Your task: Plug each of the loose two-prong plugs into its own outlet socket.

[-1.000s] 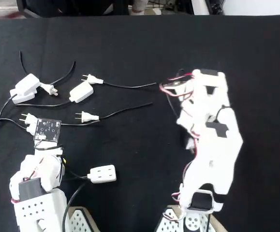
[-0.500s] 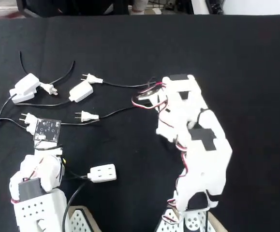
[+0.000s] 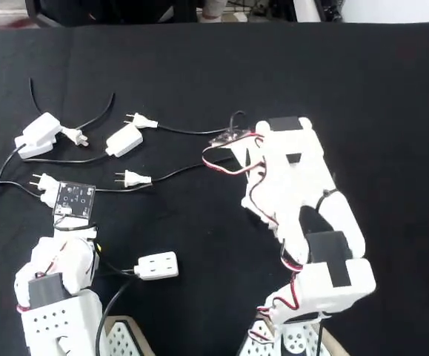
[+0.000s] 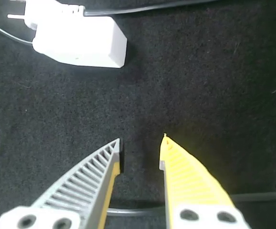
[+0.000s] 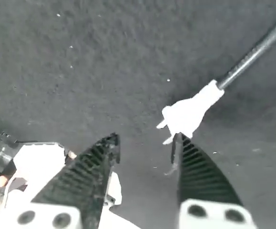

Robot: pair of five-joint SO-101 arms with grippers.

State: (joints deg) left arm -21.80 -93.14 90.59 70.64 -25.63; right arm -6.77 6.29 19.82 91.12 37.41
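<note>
Print on the small circuit board [image 3: 73, 199] atop the left arm [image 3: 55, 285] is too small to read. From its own wrist, the left end effector [image 4: 140, 140] stands partly open, one finger grey and one yellow, holding nothing, with black worktop [image 3: 362, 74] cloth between the tips. A white block [image 4: 78, 40] lies well ahead of it, a neighbouring plug [image 4: 52, 7] lies just beyond that, and a dark cord [image 4: 252, 195] runs close by the fingers. The right end effector [image 5: 145, 138] has its black fingers partly open and grips nothing. A white two-prong plug [image 5: 188, 117] lies just off one fingertip, touching or not I cannot tell, and its grey cord [image 5: 254, 50] leads away. From above, the right arm [image 3: 303, 200] reaches from the near edge to the middle of the worktop, over the cord ends. Every plug and socket except the plug by the right gripper lies in the left half, well in from the far edge. The far plug [image 3: 141, 121] is just beside the middle outlet block [image 3: 124, 141]. The middle plug [image 3: 132, 178] and the left plug [image 3: 42, 182] lie apart on the cloth. A fourth plug [image 3: 75, 136] lies against the left outlet block [image 3: 40, 133] near the left edge. The near outlet block [image 3: 157, 266] sits beside the left arm, towards the near edge.
</note>
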